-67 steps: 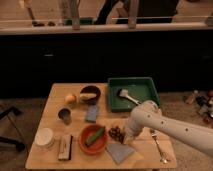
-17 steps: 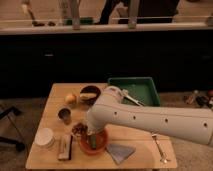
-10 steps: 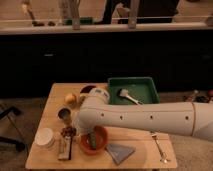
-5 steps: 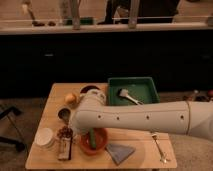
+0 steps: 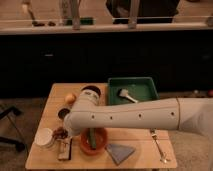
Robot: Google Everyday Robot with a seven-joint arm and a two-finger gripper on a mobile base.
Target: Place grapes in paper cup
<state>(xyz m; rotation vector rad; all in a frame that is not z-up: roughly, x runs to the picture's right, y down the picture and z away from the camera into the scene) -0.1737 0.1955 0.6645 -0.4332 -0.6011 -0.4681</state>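
The long white arm [image 5: 135, 116] stretches in from the right edge, running almost level across the light wooden table [image 5: 145, 155] and bending down at its rounded elbow near the table's left half. At its tip the gripper [image 5: 63, 133] is held well up over the left side, just beside the short white paper cup with pale ribbed sides [image 5: 44, 137]. Right at that tip is the small bunch of dark reddish-brown grapes [image 5: 60, 133] — near the cup's right rim, not clearly inside it. The jaws are clamped on the bunch.

Under the forearm sits the orange-red round bowl [image 5: 95, 141] with a green stick-like item [image 5: 92, 139] lying in it. Just in front of the grapes lies a flat brown rectangular block [image 5: 64, 148]. Behind the gripper stands a small dark grey metal cup [image 5: 63, 113], and further back a yellow-orange round fruit [image 5: 70, 97], with a dark round dish [image 5: 90, 91] peeking over the top of the elbow.

To the right — a green rectangular tray [image 5: 145, 89] holding a white-headed brush [image 5: 124, 94]. A grey folded cloth [image 5: 120, 151] lies near the front edge, and a metal fork [image 5: 158, 146] rests on the right side of the table.
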